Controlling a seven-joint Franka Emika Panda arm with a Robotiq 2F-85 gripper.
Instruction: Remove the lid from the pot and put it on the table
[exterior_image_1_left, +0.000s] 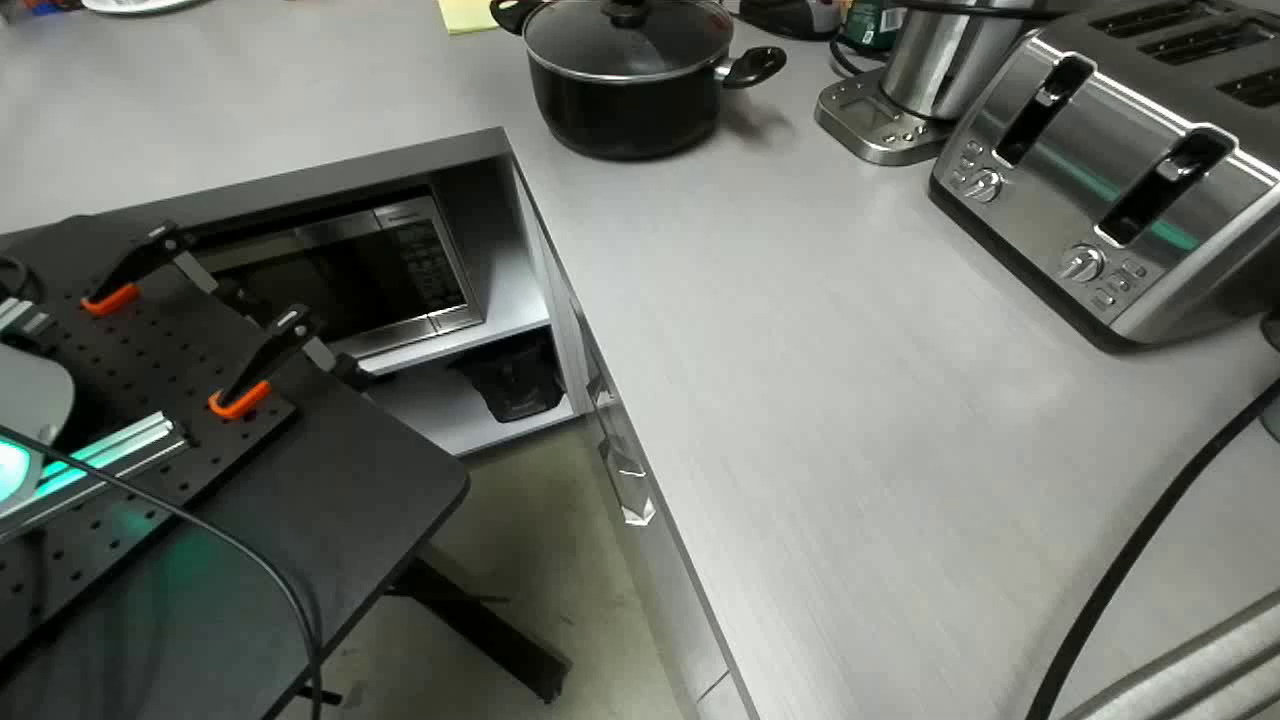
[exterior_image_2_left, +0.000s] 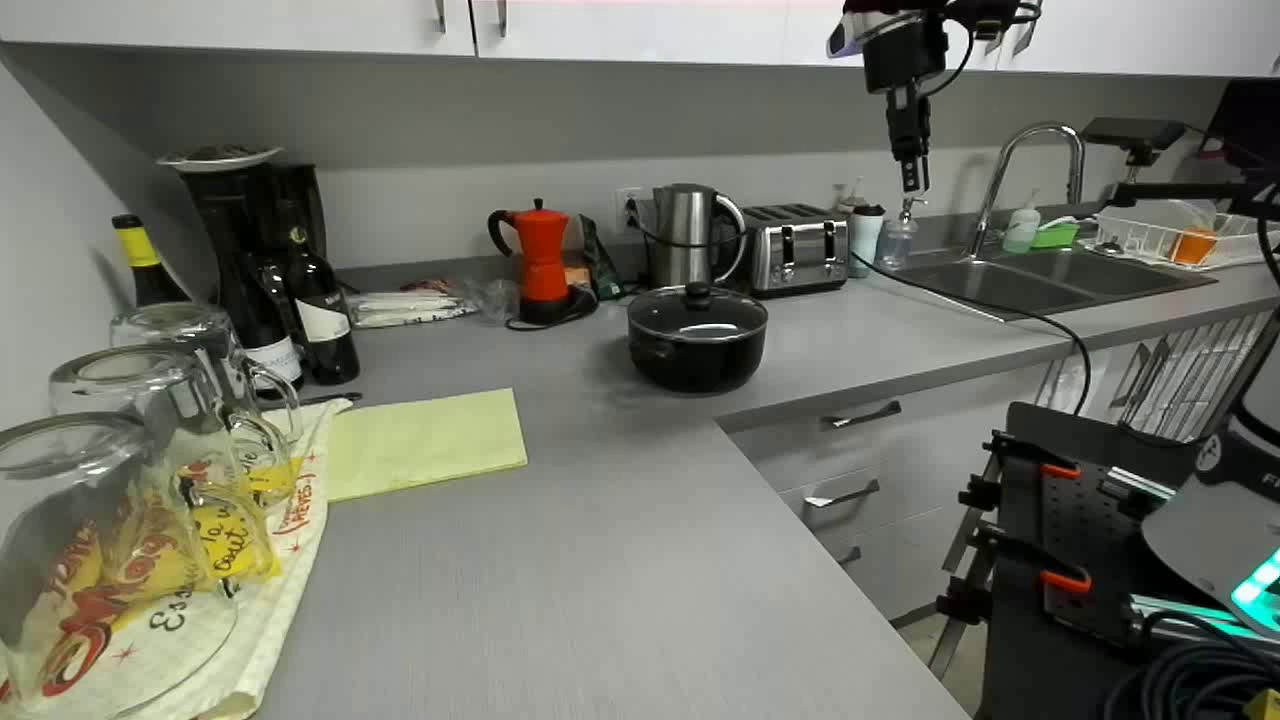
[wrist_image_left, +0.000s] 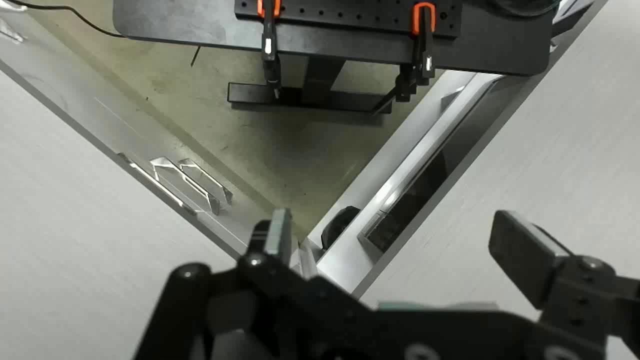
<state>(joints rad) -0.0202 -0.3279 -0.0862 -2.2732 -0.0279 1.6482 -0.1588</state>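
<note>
The black pot (exterior_image_1_left: 628, 118) stands upright on the light grey table (exterior_image_1_left: 830, 420), near its inner corner; the pot also shows in an exterior view (exterior_image_2_left: 695, 365). The glass lid (exterior_image_1_left: 655, 45) with its dark knob lies on the pot, and it shows there too in an exterior view (exterior_image_2_left: 720, 322). My gripper (exterior_image_2_left: 915, 185) hangs high in the air, to the right of the pot in that view and apart from it. In the wrist view the gripper (wrist_image_left: 400, 245) has its fingers wide apart with nothing between them. The pot and lid are out of the wrist view.
A silver toaster (exterior_image_2_left: 800, 262) and a steel kettle (exterior_image_2_left: 682, 235) stand behind the pot, with a red moka pot (exterior_image_2_left: 543, 262) nearby. A yellow cloth (exterior_image_2_left: 430, 443), glass mugs (exterior_image_2_left: 90, 530) and bottles (exterior_image_2_left: 325, 310) are at left. A black cable (exterior_image_2_left: 1000, 305) crosses the counter.
</note>
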